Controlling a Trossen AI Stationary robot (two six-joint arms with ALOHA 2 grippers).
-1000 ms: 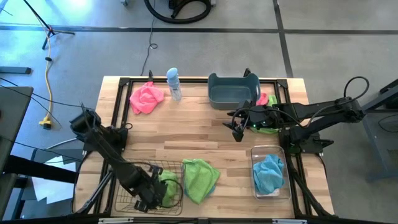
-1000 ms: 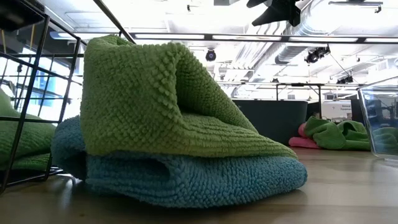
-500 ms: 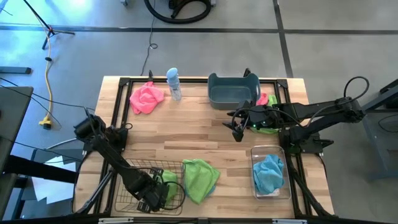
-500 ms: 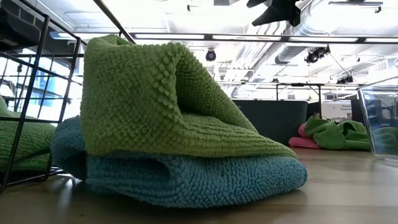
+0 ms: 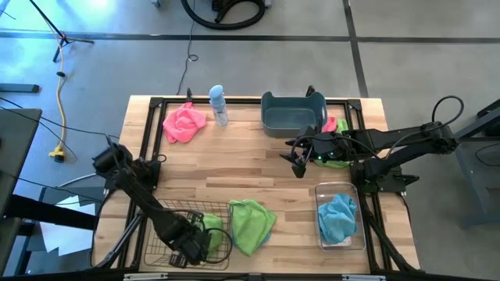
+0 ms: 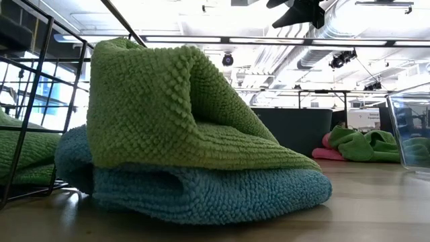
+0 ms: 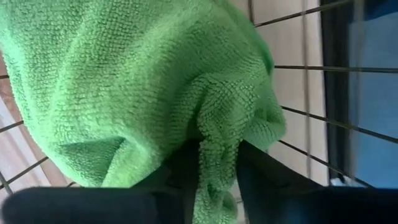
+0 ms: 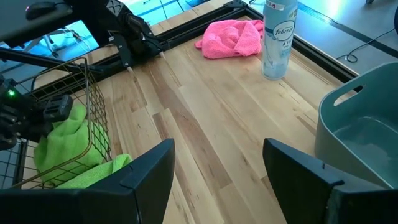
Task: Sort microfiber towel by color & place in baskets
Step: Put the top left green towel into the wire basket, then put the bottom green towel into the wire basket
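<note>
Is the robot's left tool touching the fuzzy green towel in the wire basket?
Touching. In the left wrist view, a fold of the green microfiber towel hangs between the left tool's two dark fingers, pressed against them, inside the metal wire-mesh basket.

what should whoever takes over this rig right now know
Left tool: in the wire basket, fingers either side of a fold of the green towel; release not confirmed.
Right tool: open, empty, beside the blue-grey tub.
Done: blue towel in the clear bin.
Left: green-on-blue pile, pink towel, green and pink heap. Tub is empty.
</note>
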